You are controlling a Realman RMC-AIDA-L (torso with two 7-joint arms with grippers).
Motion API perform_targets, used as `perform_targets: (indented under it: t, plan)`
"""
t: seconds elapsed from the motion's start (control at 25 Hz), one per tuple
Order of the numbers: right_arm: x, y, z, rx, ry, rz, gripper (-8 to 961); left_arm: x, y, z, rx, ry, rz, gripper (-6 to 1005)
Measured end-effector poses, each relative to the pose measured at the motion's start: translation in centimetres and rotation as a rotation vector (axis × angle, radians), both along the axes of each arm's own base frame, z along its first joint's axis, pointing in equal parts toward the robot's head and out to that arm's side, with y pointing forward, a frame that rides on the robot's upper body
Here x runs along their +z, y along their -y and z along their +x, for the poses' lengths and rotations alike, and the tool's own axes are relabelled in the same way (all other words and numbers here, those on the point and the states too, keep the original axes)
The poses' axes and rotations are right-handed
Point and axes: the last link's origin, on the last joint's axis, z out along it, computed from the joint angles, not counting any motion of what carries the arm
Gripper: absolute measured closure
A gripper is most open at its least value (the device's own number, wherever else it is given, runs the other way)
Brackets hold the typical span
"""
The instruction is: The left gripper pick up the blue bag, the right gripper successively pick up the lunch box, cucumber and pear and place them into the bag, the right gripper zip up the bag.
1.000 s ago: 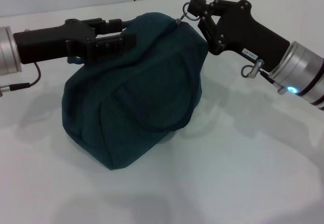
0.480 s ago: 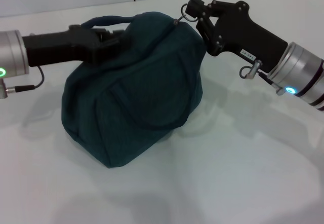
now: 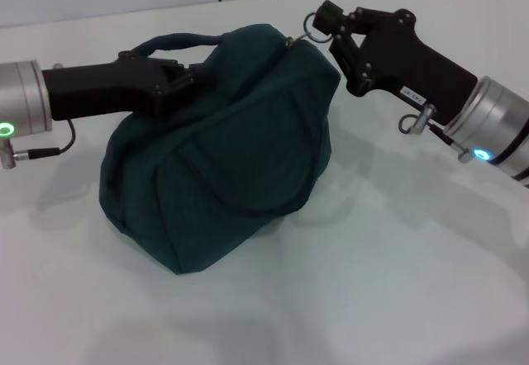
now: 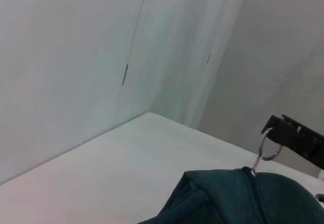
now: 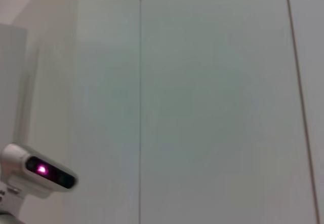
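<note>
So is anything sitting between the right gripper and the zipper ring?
Nothing visible. The right gripper is already at the ring pull at the top of the bag; the left gripper is at the handle side.

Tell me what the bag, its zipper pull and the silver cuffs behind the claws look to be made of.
The blue bag looks like soft matte woven fabric: it sags, creases and shows no shine. Its ring pull looks like thin bright metal, a grey glinting loop. The cuff behind the left gripper and the one behind the right gripper look like brushed metal, silver with a dull sheen.
</note>
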Motion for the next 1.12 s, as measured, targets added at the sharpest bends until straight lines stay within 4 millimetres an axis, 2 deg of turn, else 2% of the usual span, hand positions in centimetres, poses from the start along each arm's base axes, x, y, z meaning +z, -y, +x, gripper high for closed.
perform_targets:
  t: [0.48, 0.68, 1.12]
  plan:
    - [1.0, -0.2, 2.7, -0.157, -0.065, 0.027, 945, 0.0, 0.6, -0.9, -0.039, -0.017, 0.023, 939]
    - [0.7, -0.5, 3.6, -0.224, -0.041, 0.017, 942, 0.1, 0.6, -1.1, -0.035, -0.014, 0.031, 943]
    - [0.2, -0.7, 3.7, -0.247, -0.058, -0.056, 936, 0.1, 0.7, -1.1, -0.054, -0.015, 0.043, 951]
